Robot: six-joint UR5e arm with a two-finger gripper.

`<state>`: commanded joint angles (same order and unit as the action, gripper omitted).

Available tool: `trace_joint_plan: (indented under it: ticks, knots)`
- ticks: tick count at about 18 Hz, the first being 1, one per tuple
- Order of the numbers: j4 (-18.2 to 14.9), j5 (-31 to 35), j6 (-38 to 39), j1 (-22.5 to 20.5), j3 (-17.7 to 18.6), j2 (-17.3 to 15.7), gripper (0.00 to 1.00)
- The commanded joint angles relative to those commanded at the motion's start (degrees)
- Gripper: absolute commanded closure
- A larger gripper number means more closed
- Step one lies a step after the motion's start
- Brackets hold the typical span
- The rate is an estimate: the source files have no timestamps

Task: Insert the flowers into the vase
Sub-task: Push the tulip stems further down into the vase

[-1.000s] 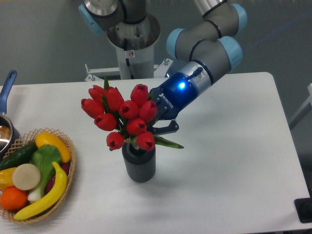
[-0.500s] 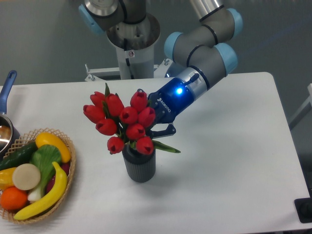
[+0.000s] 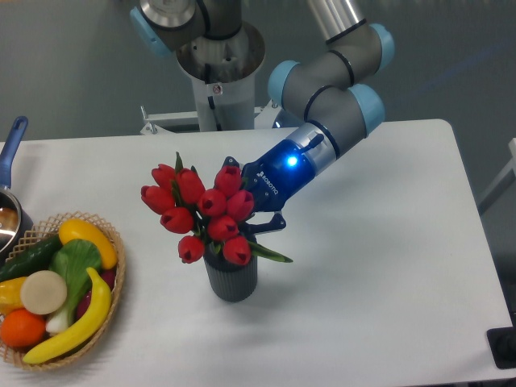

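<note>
White table — vase, wicker basket

Flowers: bunch of red tulips, closed buds, green leaves; stems down inside vase mouth, heads leaning left above rim, one long leaf jutting right. Vase: small, dark grey, cylindrical, finely ribbed; upright on white table, near centre, directly beneath the buds.

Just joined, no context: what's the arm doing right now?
The arm's claw is at the bunch of red tulips, whose stems go down into the ribbed dark grey vase near the middle of the table. The blooms hide the fingers, so I can't tell whether it is gripping them. A wicker basket of fruit sits untouched at the left.
</note>
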<state>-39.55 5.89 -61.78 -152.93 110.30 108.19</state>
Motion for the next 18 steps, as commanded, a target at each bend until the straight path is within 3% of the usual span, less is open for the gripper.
trace_joint_plan:
  ticks: [10, 16, 18]
  knots:
    - [0.0, 0.3, -2.8, -1.6, 0.0, 2.2, 0.66]
    - [0.0, 0.4, -6.1, -1.7, 2.0, 2.6, 0.66]
    - [0.0, 0.4, -6.4, -1.8, 2.4, 2.6, 0.62]
